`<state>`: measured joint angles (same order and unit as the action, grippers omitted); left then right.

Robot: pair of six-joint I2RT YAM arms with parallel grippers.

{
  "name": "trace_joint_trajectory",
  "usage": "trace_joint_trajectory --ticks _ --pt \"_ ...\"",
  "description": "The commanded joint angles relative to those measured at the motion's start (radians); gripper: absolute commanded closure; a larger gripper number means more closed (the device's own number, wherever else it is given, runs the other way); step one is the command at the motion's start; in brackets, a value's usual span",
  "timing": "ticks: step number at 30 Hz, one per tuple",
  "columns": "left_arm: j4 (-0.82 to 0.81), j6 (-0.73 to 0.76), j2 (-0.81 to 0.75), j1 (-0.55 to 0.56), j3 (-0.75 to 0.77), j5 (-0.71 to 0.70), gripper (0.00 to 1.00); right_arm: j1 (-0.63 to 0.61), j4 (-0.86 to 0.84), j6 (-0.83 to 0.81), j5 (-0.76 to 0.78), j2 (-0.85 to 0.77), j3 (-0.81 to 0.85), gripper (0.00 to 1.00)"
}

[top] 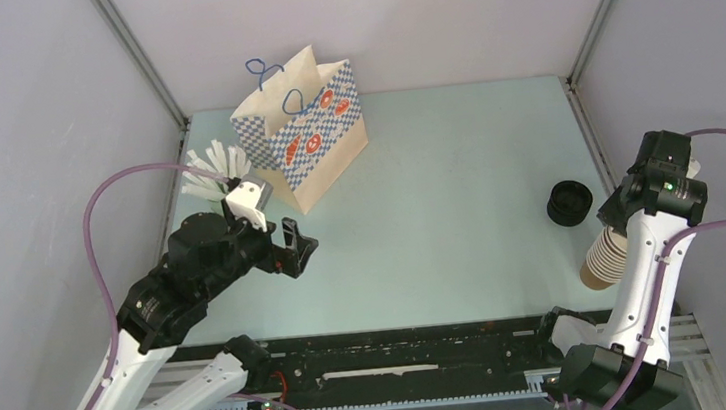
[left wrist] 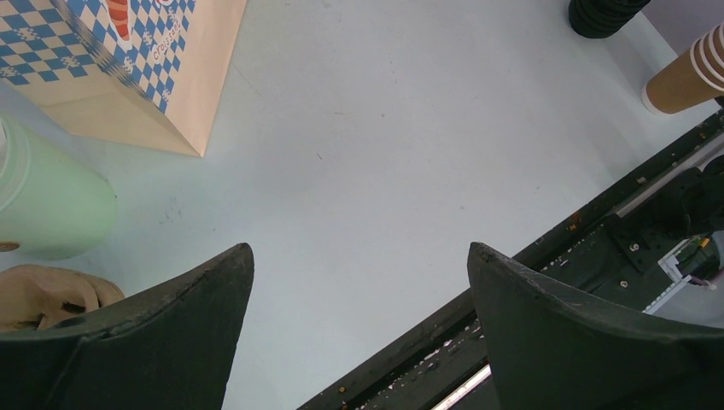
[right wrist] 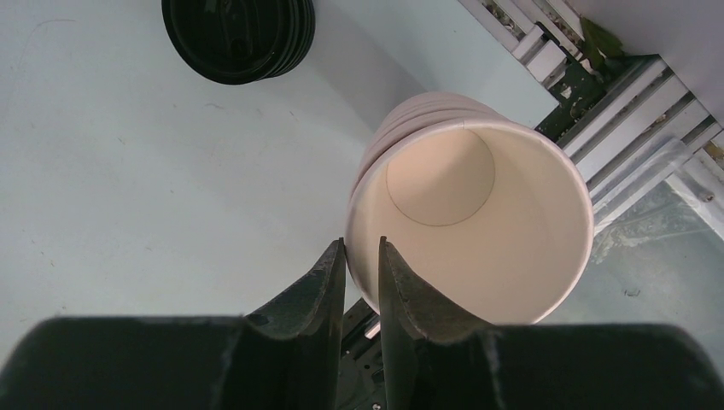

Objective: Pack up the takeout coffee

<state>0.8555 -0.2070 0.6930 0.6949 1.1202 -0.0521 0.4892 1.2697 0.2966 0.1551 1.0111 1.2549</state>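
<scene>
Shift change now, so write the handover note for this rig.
Left gripper: open, empty, above the table near the checkered paper bag.
Right gripper: jaws nearly closed astride the top rim of the paper cup stack; grip unconfirmed.
Black lids: stacked beside the cups.
Done: no lidded cup in view, nothing seen bagged.
To do: separate a cup, lid it, bag it.

We see bright, even light from overhead. Shadows are soft and faint beside the bag (top: 305, 140) and lids (top: 569, 203). The top view is sharp; in the left wrist view the green cup (left wrist: 47, 205) looks slightly soft.
</scene>
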Motion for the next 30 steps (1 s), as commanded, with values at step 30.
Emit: trace_joint_trajectory --ticks 30 --pt "-0.013 0.041 0.017 0.021 -0.006 -0.033 0.0 -0.041 0.002 -0.027 0.103 -0.001 0.051 0.7"
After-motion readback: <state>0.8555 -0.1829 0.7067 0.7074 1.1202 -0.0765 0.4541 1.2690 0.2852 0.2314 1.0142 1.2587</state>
